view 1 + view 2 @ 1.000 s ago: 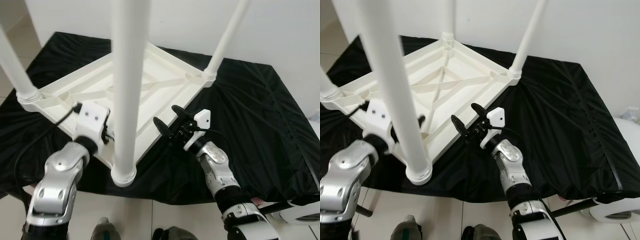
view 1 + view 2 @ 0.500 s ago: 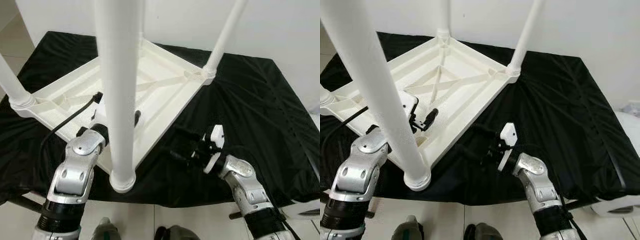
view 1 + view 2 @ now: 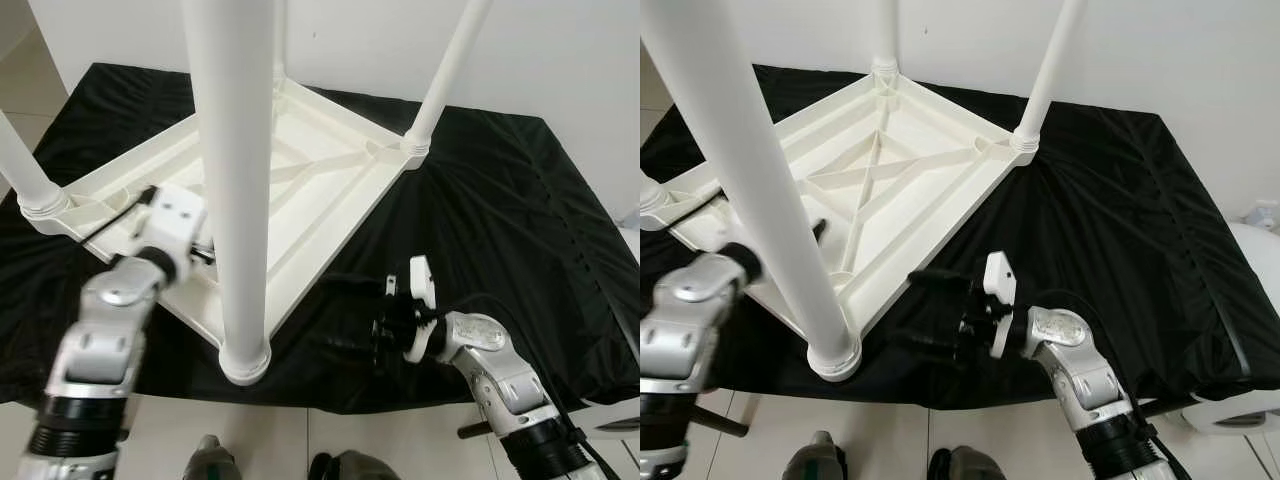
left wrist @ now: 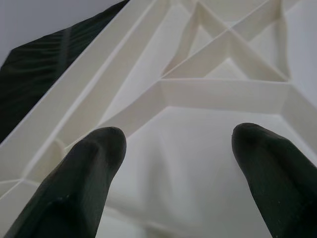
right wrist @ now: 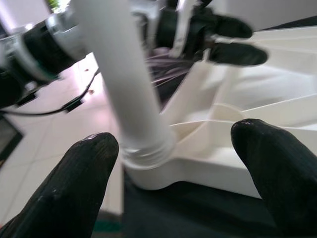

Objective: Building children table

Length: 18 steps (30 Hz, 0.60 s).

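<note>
Both grippers' fingers spread: left gripper (image 4: pixel 173 163) over upturned table (image 3: pixel 310 170), right gripper (image 3: pixel 925 310) beside it.

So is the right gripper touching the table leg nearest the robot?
Apart. In the right eye view, black cloth separates the right gripper from the leg.

Upper ends of the table's white legs (image 3: pixel 236 180) beyond the frame; left gripper (image 3: pixel 205 252) partly behind the nearest leg.
</note>
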Available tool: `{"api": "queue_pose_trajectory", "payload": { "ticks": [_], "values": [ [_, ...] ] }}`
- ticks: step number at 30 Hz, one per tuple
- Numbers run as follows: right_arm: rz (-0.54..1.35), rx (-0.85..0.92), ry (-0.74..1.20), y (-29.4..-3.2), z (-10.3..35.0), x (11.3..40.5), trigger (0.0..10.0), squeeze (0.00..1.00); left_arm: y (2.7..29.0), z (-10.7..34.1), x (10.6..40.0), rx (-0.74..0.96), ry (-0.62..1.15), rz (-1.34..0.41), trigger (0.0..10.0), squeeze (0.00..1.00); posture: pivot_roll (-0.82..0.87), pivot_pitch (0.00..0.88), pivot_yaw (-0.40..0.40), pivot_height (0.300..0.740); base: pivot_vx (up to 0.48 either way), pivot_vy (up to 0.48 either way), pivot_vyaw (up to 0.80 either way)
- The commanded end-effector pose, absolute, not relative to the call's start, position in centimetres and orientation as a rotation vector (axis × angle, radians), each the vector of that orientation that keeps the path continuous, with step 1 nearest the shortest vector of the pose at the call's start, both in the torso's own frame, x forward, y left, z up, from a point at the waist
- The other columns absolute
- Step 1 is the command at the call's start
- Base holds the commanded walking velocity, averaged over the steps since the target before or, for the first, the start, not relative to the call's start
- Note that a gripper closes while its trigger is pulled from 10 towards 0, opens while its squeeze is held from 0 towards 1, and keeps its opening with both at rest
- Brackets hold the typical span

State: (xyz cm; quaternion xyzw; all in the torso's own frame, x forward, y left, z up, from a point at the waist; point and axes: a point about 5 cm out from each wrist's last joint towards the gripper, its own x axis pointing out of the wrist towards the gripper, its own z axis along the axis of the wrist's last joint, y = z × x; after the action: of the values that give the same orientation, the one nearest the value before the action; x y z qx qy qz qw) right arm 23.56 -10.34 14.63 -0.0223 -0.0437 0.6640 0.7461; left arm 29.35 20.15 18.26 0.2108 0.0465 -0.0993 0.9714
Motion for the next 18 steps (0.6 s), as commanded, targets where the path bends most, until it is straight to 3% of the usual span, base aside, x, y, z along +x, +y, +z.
{"api": "queue_pose_trajectory", "payload": {
  "ticks": [1,13,18],
  "values": [
    [1.547,-0.065,-0.063,-10.5,14.7,22.9,10.0,0.0,21.3,17.6,29.0,0.439,0.13,-0.155,10.0,0.0,0.12,0.087,-0.109,0.74,0.0,0.0,0.0],
    [1.625,-0.085,-0.062,-10.1,15.3,23.2,10.0,0.0,23.0,17.5,28.7,0.454,0.156,-0.121,10.0,0.0,0.14,0.079,-0.126,0.74,0.0,0.0,0.0],
    [1.721,-0.07,-0.098,-8.0,15.7,23.4,10.0,0.0,24.8,17.1,28.1,0.484,0.202,-0.089,10.0,0.0,0.18,0.072,-0.147,0.74,0.0,0.0,0.0]
  ]
}}
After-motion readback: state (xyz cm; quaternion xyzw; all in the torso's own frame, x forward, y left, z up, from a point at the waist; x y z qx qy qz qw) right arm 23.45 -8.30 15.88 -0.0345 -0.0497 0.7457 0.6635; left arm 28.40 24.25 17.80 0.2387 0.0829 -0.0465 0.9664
